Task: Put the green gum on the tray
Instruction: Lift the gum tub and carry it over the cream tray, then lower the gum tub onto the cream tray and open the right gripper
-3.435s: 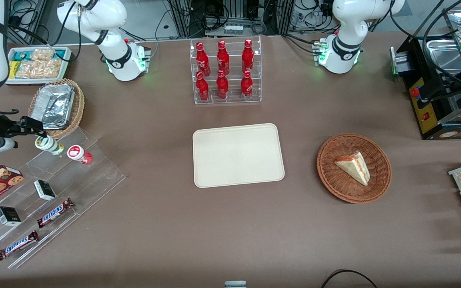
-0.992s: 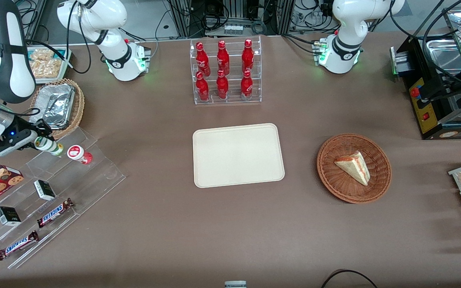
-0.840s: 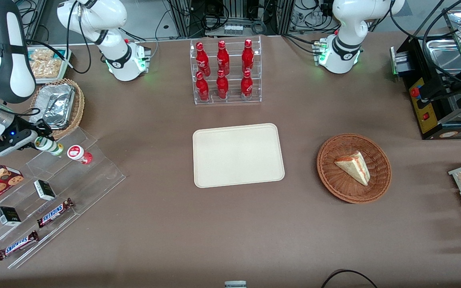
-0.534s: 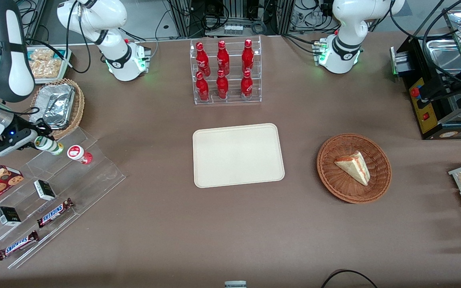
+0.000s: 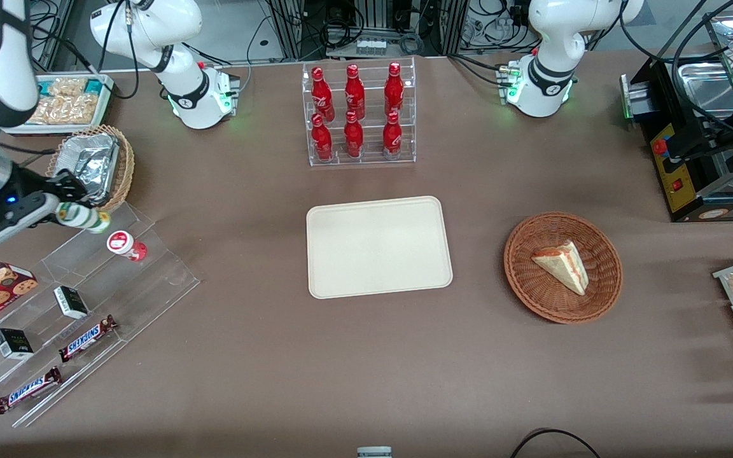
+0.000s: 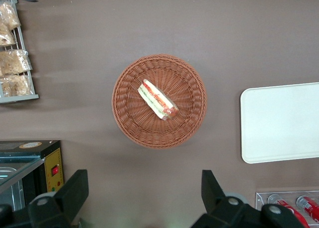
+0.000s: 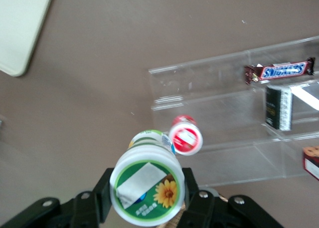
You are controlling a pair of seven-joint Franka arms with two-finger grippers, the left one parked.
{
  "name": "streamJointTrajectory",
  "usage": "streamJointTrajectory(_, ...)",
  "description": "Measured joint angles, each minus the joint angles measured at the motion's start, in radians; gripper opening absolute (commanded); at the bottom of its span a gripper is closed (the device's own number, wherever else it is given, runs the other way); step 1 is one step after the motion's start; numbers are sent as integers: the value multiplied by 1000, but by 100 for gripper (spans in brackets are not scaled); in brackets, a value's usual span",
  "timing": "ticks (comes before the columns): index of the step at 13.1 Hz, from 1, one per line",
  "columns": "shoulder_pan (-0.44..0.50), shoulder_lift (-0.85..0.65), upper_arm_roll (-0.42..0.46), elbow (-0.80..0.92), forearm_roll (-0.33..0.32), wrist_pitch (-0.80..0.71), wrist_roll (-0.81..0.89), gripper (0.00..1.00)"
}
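- Gripper (image 7: 147,198) clamped on green gum (image 5: 80,217), bottle held lifted just above acrylic rack (image 5: 118,280).
- Red-lidded bottle (image 5: 126,245) close beside; swing could knock it.
- Tray (image 5: 378,245) well apart; long carry risks slip.

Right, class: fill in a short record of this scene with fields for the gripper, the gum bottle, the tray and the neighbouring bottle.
gripper: shut on the green gum, above the clear stepped rack, toward the working arm's end of the table
green gum: held, lifted off the rack
tray: mid-table, nothing on it
red-lidded bottle: on the rack's middle step, untouched
step left: carry gum to tray
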State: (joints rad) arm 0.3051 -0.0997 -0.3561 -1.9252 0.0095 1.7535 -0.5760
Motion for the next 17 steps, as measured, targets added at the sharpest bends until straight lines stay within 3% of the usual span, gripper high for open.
streamJointTrajectory(7, 339, 62, 4, 56, 32, -8, 578, 0)
streamJointTrajectory(11, 484, 220, 5, 180, 103, 37, 877, 0)
streamJointTrajectory(17, 685, 472, 6, 337, 107, 183, 1293, 0)
